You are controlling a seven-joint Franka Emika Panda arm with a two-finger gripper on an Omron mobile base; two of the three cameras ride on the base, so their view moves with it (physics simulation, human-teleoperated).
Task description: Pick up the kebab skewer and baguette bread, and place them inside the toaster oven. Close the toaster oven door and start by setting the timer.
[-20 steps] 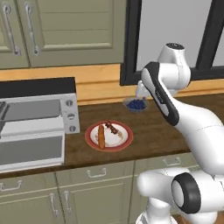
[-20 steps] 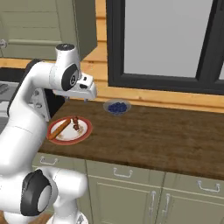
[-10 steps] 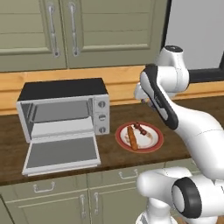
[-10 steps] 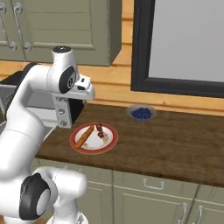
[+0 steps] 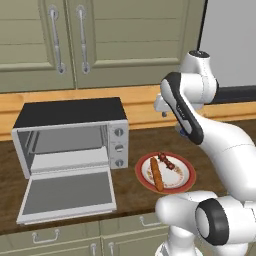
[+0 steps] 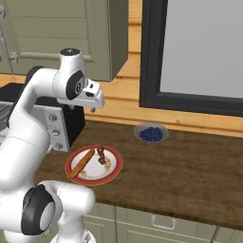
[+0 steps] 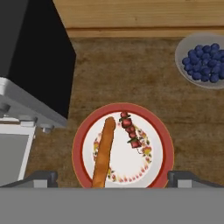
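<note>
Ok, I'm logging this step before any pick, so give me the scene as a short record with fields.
plate: red-rimmed, on the wooden counter beside the toaster oven
baguette bread: lying on the plate
kebab skewer: on the plate, next to the baguette
toaster oven door: dropped open
blueberry bowl: near the back wall
gripper: open, empty, above the plate

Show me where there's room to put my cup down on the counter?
Bare wood lies right of the plate and in front of the blueberry bowl. It's crowded between the plate and the toaster oven, whose open door covers the counter in front.
</note>
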